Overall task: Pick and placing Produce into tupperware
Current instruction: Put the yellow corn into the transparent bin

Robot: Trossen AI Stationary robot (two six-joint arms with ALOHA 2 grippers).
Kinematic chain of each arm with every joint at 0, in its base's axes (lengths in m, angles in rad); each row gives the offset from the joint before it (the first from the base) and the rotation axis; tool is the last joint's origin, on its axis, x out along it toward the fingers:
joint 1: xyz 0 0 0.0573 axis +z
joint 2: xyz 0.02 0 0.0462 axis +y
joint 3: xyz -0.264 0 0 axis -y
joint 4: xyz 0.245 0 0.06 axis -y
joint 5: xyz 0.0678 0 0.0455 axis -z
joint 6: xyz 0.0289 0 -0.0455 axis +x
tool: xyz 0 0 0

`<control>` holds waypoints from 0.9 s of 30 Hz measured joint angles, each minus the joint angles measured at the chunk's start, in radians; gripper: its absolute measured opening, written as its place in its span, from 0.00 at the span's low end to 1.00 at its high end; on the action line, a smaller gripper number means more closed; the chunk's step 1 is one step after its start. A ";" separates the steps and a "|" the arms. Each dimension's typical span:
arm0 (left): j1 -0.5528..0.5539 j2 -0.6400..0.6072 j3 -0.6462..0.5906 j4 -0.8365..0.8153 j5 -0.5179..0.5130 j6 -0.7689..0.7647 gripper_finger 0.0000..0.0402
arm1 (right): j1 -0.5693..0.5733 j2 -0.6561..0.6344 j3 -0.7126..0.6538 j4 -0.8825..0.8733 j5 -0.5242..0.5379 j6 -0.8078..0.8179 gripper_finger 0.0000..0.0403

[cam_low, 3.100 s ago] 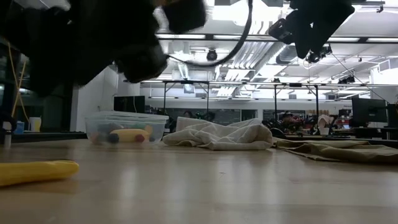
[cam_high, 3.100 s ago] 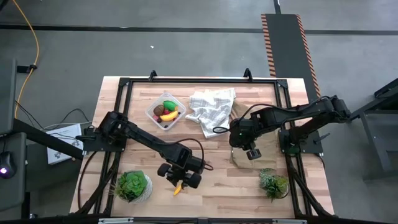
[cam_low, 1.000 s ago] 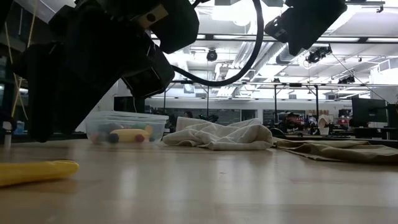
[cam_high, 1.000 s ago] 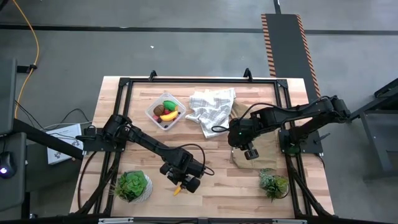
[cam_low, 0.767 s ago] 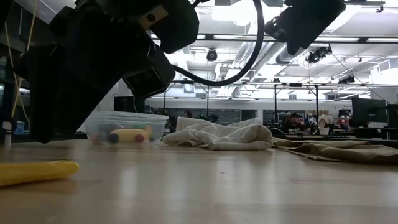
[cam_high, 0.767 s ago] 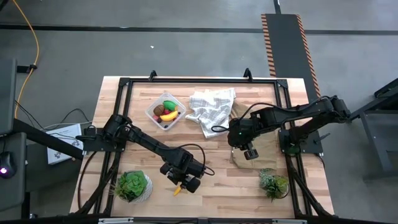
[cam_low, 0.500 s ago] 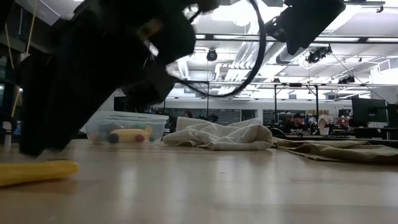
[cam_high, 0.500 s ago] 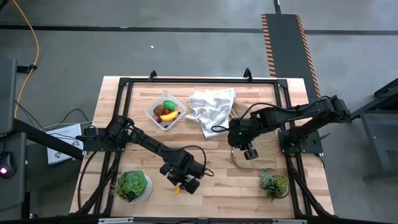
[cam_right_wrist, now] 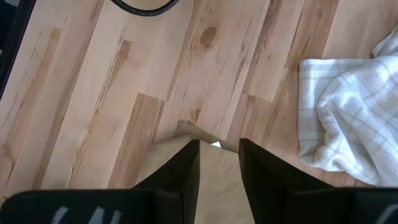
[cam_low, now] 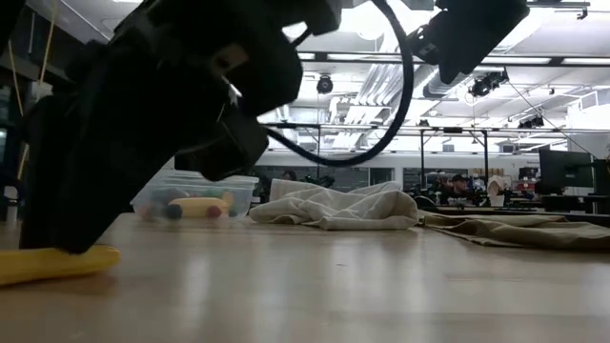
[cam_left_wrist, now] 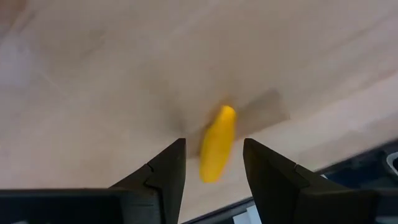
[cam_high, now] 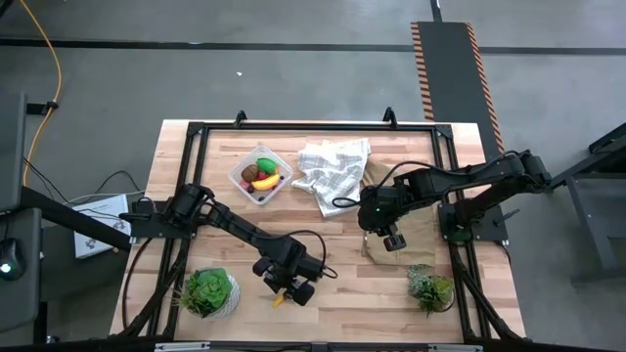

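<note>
A yellow banana-like piece of produce (cam_high: pixel 279 297) lies flat on the wooden table near its near edge. My left gripper (cam_high: pixel 285 291) stands over it, pointing steeply down and open. In the left wrist view the piece (cam_left_wrist: pixel 217 144) lies between the two fingers with a gap on each side. The clear tupperware (cam_high: pixel 260 176) sits at the far left with several coloured produce pieces in it, also in the low view (cam_low: pixel 195 195). My right gripper (cam_high: pixel 390 241) hangs open above the table right of centre, with nothing between its fingers (cam_right_wrist: pixel 219 149).
A white checked cloth (cam_high: pixel 335 171) lies crumpled right of the tupperware. A beige flat piece (cam_high: pixel 376 250) lies under my right gripper. Potted plants stand near left (cam_high: pixel 208 291) and near right (cam_high: pixel 430 289). A black frame (cam_high: pixel 313 125) rims the table.
My left gripper has sunk a little toward the banana piece, its fingers coming down on either side of it. The piece has stayed where it was.
</note>
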 joint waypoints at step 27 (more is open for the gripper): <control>0.000 0.004 -0.001 -0.050 -0.004 -0.001 0.37 | -0.012 0.000 0.000 0.022 0.000 0.000 0.26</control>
